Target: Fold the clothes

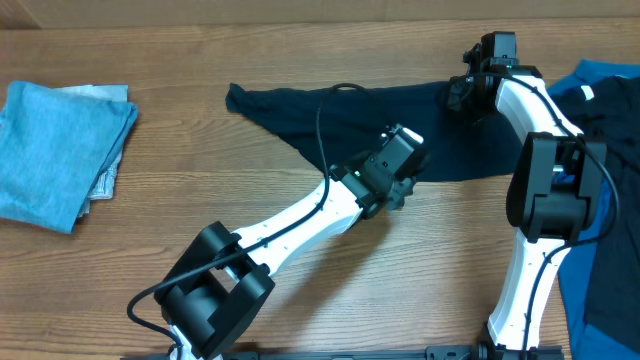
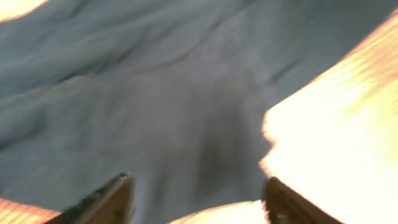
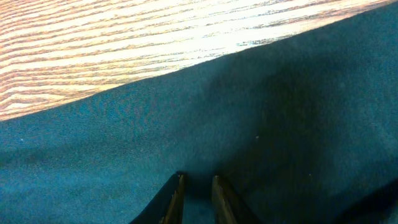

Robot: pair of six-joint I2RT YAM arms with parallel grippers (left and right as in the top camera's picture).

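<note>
Left fingers (image 2: 115,199) held spread over dark navy garment (image 1: 400,110), touched by right fingers (image 3: 175,198); not yet folded; light blue stack (image 1: 55,150) done.

Counter (image 1: 200,215) warm brown, streaked wood grain; dark navy garment (image 1: 400,120) plain, near-black; folded cloth (image 1: 55,150) light blue; grey piece (image 1: 103,183) pale, unpatterned; royal blue garment (image 1: 620,75) solid

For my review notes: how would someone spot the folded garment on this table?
On the wooden table, look to its far left edge. The light blue garment lies there folded atop a pale grey garment. Unlike the spread-out dark navy garment, it is a neat stack.
</note>
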